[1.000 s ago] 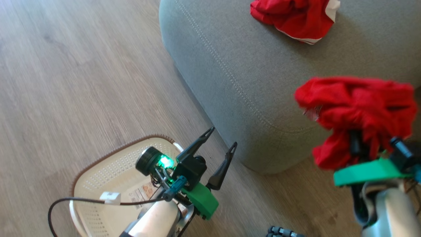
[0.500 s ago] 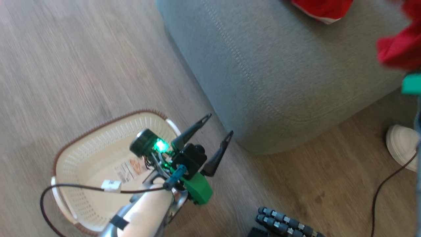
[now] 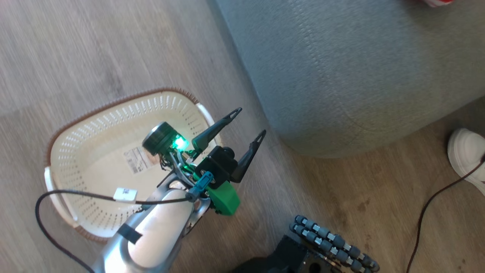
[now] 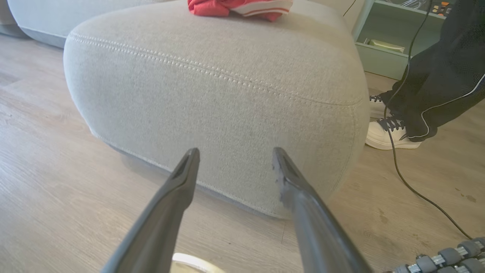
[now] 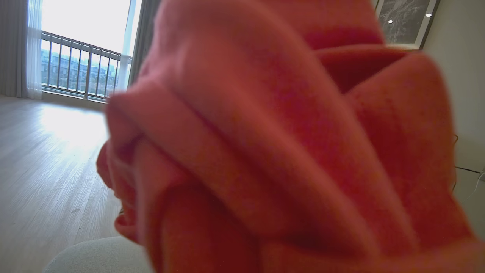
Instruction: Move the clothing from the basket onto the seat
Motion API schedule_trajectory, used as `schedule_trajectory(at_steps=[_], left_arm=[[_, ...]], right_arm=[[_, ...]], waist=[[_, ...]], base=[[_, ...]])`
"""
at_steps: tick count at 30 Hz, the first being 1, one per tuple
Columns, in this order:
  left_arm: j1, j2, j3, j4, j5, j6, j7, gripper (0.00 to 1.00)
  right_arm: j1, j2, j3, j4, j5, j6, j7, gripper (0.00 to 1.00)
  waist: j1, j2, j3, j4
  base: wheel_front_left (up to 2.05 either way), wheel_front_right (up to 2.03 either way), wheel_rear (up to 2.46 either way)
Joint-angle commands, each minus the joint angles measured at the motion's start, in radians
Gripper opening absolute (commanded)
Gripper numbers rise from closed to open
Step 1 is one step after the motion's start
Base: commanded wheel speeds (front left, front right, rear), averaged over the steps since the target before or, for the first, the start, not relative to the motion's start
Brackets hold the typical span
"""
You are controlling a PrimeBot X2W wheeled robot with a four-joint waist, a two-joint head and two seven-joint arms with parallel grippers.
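Head: bare cream perforated plastic basket [image 3: 72, 151], my left pincer [image 3: 251, 121] spread by its rim. Left wrist: red white-striped garment [image 4: 242, 5] on grey-green upholstered seat [image 4: 212, 87], far edge. Right wrist: bright red cloth [image 5: 265, 132] hides my right pincer, grip untellable; final carry, I judge, next lower onto seat

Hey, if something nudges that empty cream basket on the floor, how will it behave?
Probably light: the basket has perforated plastic walls and holds only a label sticker. It would likely slide easily on the smooth wood floor. A push high on its rim might tip it instead.
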Motion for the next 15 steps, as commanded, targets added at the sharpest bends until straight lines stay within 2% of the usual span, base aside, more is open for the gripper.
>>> schedule_trajectory(at_steps=[1,6,9,15], left_arm=[[-0.011,0.0,0.016,-0.032,0.014,0.0,-0.005,1.0],[-0.029,0.005,0.0,-0.034,0.015,0.0,-0.005,1.0],[-0.041,0.006,-0.01,-0.037,0.014,0.006,-0.005,1.0],[-0.063,0.007,-0.024,-0.042,0.012,0.013,-0.005,1.0]], right_arm=[[-0.019,-0.038,0.0,-0.017,0.002,0.0,-0.006,0.0],[-0.124,-0.085,-0.001,0.122,-0.01,0.0,-0.006,0.0],[-0.191,-0.114,-0.011,0.264,-0.031,0.0,-0.006,0.0],[-0.247,-0.126,-0.04,0.44,-0.131,0.0,-0.006,0.0]], waist=[[-0.0002,0.0,0.03,0.022],[-0.0002,0.0,0.075,0.059],[-0.0002,0.0,0.101,0.088],[-0.0002,0.0,0.139,0.124]], base=[[0.0,0.0,0.0],[0.0,0.0,0.0],[0.0,0.0,0.0],[0.0,0.0,0.0]])
